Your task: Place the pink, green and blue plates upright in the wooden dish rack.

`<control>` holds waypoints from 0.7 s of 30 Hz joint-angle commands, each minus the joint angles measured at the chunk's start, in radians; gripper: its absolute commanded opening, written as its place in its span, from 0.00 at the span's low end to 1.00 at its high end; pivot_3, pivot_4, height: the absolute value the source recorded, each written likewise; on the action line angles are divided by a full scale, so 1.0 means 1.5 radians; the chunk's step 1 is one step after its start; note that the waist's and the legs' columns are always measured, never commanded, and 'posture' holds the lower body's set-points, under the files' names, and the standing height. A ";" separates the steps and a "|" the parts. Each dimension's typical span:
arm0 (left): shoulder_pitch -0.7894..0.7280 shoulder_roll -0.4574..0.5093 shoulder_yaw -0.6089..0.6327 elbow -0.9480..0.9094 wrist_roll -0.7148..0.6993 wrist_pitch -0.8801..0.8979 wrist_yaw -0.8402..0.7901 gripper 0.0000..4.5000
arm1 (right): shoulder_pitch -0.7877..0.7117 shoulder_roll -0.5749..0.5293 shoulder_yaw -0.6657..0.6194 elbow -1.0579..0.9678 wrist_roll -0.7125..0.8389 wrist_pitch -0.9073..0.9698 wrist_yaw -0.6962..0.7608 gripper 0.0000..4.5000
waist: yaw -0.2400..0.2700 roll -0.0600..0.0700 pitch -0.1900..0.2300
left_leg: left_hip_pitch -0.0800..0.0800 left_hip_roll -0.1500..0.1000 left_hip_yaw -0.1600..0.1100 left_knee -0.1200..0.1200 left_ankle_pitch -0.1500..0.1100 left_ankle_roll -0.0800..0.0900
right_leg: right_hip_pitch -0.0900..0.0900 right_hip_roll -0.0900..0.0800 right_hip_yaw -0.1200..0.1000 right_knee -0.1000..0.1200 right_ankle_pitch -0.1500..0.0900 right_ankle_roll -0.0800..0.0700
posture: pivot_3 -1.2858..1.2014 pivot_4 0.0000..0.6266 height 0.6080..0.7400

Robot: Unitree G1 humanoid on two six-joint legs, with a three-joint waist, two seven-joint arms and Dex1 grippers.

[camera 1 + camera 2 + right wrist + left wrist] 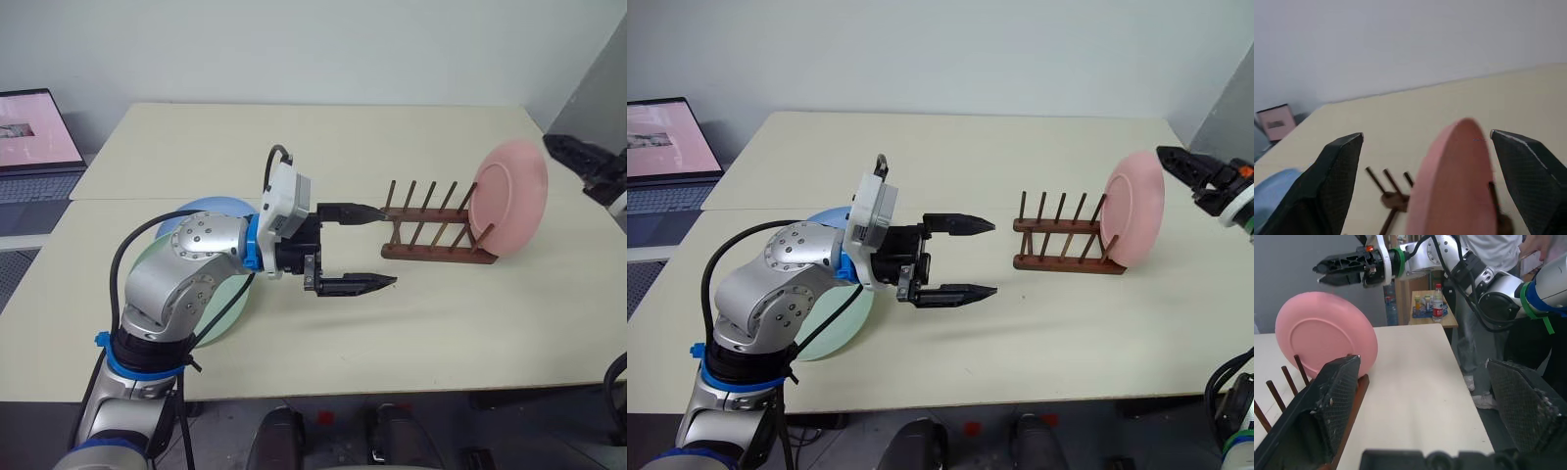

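The pink plate (509, 196) stands upright at the right end of the wooden dish rack (431, 233), leaning between its pegs. My right gripper (1187, 164) hovers just right of the plate's top edge, open and apart from it; in the right wrist view its fingers (1334, 186) spread wide around the pink plate (1454, 181) below. My left gripper (380, 247) is open and empty, level, pointing at the rack's left end. The green plate (223, 305) and blue plate (201, 208) lie flat on the table under my left arm, overlapping and partly hidden.
A laptop (34, 147) sits off the table's left side. The cream table (323, 147) has bare room behind and in front of the rack. In the left wrist view a person (1493, 249) stands beyond the table's right edge near a small stand with bottles (1432, 308).
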 commanded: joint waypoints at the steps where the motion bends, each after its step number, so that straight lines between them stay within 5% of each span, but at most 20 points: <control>1: 0.002 0.012 0.032 -0.021 -0.017 0.010 0.018 1.00 | -0.028 -0.038 -0.014 -0.005 -0.022 -0.058 0.020 0.99 | 0.000 0.000 0.000 | 0.000 0.000 0.000 0.000 0.000 0.000 | 0.000 0.000 0.000 0.000 0.000 0.000 | 0.52 0.24 0.99; 9: 0.128 0.076 0.163 -0.071 0.039 0.036 0.174 1.00 | 0.049 -0.168 0.115 -0.186 -0.092 -0.174 0.237 0.99 | -0.004 0.000 0.000 | 0.002 0.001 0.001 -0.006 0.000 0.000 | -0.001 0.001 0.001 -0.001 0.000 -0.001 | 0.52 0.24 0.99; 21: 0.385 0.019 0.506 -0.119 0.011 0.080 0.405 1.00 | 0.007 -0.084 0.328 -0.352 -0.099 -0.247 0.376 0.99 | -0.004 -0.001 0.000 | 0.003 0.001 0.002 -0.007 0.000 -0.001 | -0.001 0.000 0.001 -0.001 0.001 -0.004 | 0.52 0.24 0.99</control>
